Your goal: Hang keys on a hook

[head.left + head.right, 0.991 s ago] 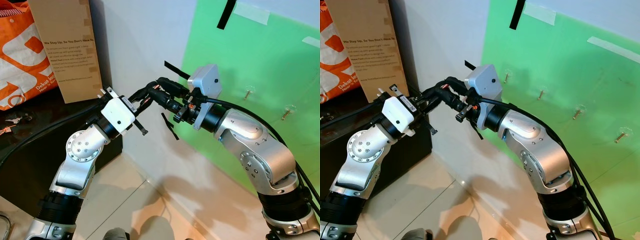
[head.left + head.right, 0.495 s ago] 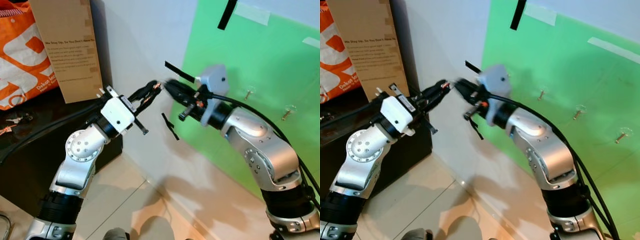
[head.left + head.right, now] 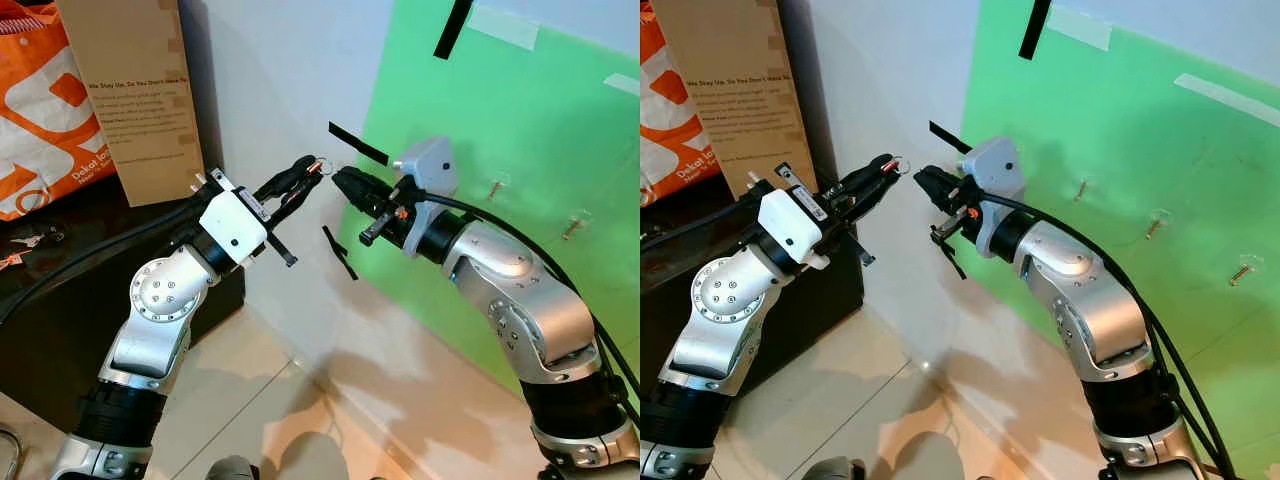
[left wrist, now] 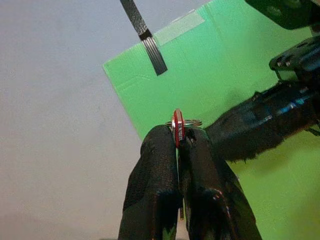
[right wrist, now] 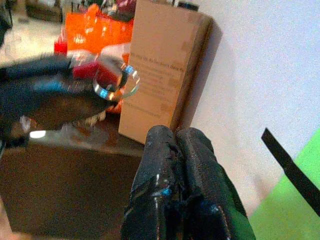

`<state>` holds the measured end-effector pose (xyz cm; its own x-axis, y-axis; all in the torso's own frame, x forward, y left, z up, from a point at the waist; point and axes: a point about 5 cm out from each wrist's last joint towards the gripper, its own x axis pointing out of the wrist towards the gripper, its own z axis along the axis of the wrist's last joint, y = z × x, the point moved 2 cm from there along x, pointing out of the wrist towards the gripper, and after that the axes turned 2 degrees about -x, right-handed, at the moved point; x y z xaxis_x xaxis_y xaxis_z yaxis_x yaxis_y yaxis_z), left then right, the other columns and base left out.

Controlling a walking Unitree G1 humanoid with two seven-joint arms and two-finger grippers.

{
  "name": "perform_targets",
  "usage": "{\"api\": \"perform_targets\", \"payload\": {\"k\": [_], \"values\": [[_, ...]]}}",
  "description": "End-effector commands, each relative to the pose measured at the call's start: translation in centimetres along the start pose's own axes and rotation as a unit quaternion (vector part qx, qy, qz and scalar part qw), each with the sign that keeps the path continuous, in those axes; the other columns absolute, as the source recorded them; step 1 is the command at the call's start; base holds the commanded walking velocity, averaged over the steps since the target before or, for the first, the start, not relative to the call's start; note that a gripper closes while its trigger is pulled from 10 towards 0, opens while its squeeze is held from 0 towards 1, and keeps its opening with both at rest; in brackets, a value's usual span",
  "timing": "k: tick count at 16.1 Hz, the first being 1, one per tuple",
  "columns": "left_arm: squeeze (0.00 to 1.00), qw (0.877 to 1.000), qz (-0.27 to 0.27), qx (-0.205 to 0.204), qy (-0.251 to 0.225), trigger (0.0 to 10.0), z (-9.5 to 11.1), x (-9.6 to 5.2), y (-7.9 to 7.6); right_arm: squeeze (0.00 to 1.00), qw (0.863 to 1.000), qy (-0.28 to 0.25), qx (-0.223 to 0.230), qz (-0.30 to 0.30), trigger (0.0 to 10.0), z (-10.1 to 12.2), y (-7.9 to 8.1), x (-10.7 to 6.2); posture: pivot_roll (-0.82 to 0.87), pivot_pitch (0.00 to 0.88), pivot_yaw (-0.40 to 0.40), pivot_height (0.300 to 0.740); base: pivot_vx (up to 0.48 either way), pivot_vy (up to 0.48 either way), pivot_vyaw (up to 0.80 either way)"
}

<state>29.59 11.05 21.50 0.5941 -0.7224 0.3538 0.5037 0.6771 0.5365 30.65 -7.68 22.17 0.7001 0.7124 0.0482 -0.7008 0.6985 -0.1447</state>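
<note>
A red-headed key on a silver ring point(image 3: 318, 165) sticks out from the tips of my left gripper point(image 3: 307, 172), which is shut on it in front of the white wall. In the left wrist view the key point(image 4: 177, 125) stands upright between the black fingers point(image 4: 155, 165). My right gripper point(image 3: 339, 181) is shut with nothing in it, a short gap to the right of the key, pointing at it. Small metal hooks point(image 3: 1081, 187) point(image 3: 1155, 224) point(image 3: 1243, 270) stand in a row on the green board point(image 3: 520, 110), beyond my right arm.
A tall cardboard box point(image 3: 135, 90) and an orange bag point(image 3: 35, 110) stand on a black cabinet point(image 3: 50, 300) at the left, with loose keys point(image 3: 30, 240) lying on it. Black tape strips point(image 3: 340, 252) hang on the wall. Pale tiled floor point(image 3: 250, 400) lies below.
My right gripper has pulled back to the right, away from the left gripper's fingertips where it overlapped them. The key stays in the left gripper, which has lifted slightly.
</note>
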Motion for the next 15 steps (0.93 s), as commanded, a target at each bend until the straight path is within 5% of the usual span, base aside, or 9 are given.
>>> {"api": "perform_targets", "payload": {"k": [1,5,9,10,12,14,15], "values": [[0.0,1.0,-0.001,0.016,-0.018,0.0,0.8,0.4,0.4,0.0,0.999,-0.019,0.035,-0.008,0.0,0.8,-0.7,-0.3,0.05,0.0,-0.088,0.74,0.0,0.0,0.0],[0.0,1.0,0.004,0.013,-0.015,0.0,0.7,0.3,0.5,0.0,0.979,-0.103,0.173,0.044,0.0,3.5,-0.4,-0.8,0.05,0.0,-0.088,0.74,0.0,0.0,0.0],[0.0,1.0,-0.001,0.01,0.002,0.0,0.2,0.1,0.2,0.0,0.979,-0.092,0.177,0.047,0.5,3.2,-0.1,-1.2,0.05,0.0,-0.081,0.74,0.0,0.0,0.0],[0.0,0.998,0.014,-0.022,0.049,0.0,-1.1,-0.6,0.1,0.0,0.987,-0.056,0.146,0.028,10.0,2.1,0.0,-1.3,0.04,0.0,-0.072,0.74,0.0,0.0,0.0],[0.0,0.949,0.079,-0.16,0.259,0.0,-6.2,-5.5,-2.2,0.0,0.996,0.047,0.071,0.022,10.0,-1.7,1.2,-3.1,0.03,0.0,-0.063,0.74,0.0,0.0,0.0],[0.0,0.926,0.132,-0.189,0.3,0.0,-6.7,-8.3,-3.5,0.0,0.988,0.12,0.069,-0.069,10.0,-5.0,-0.1,-5.1,0.03,0.0,-0.066,0.74,0.0,0.0,0.0],[0.0,0.918,0.167,-0.19,0.307,1.7,-6.3,-9.4,-4.2,0.0,0.978,0.14,0.044,-0.145,10.0,-7.5,-1.4,-7.1,0.03,0.0,-0.072,0.74,0.0,0.0,0.0]]}}
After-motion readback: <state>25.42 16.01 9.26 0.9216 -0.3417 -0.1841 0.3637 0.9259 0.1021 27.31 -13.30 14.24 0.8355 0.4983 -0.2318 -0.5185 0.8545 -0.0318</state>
